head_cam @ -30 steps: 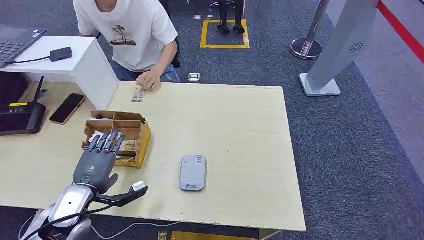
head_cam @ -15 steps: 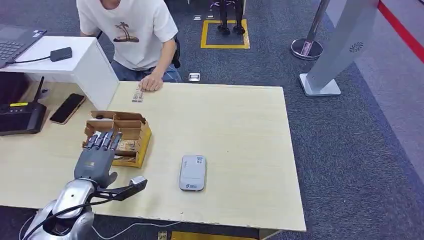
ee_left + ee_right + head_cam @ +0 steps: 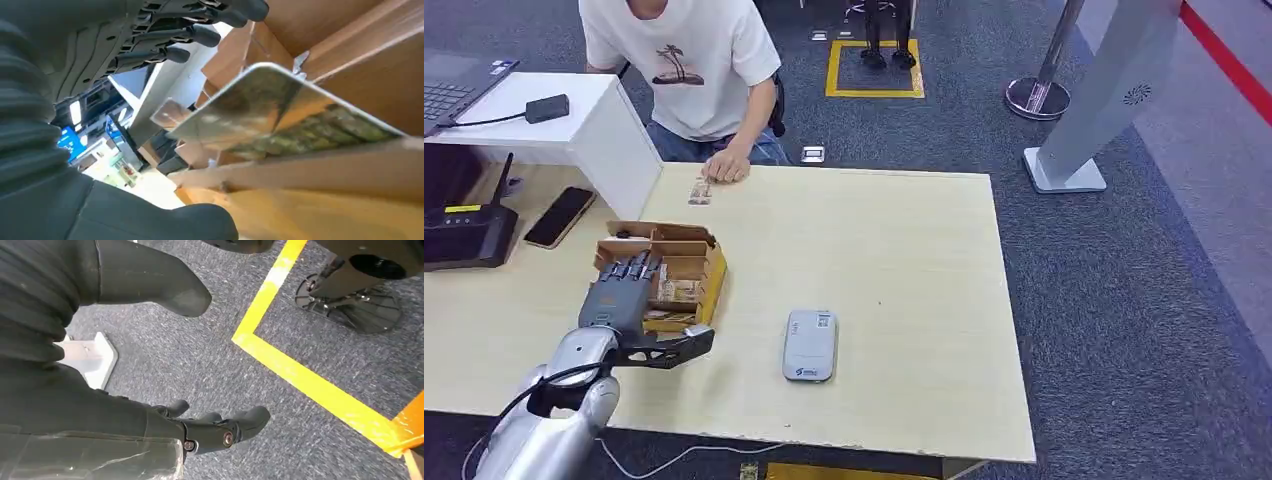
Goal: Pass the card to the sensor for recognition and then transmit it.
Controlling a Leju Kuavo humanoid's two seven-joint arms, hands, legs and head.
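An open cardboard box with cards in it stands on the left part of the wooden table. My left hand is low at the box, fingers reaching forward into it. In the left wrist view a patterned card leans in the box between my spread fingers and thumb; neither touches it. The grey flat sensor lies near the table's front, right of the box. My right hand hangs over the carpet and holds nothing.
A person sits at the table's far side with a hand resting beside a small card. A phone, a black router and a white raised shelf stand at the left. A grey post base is on the floor at the right.
My left hand has moved lower at the box, and its fingers now reach forward into it. The person has shifted slightly.
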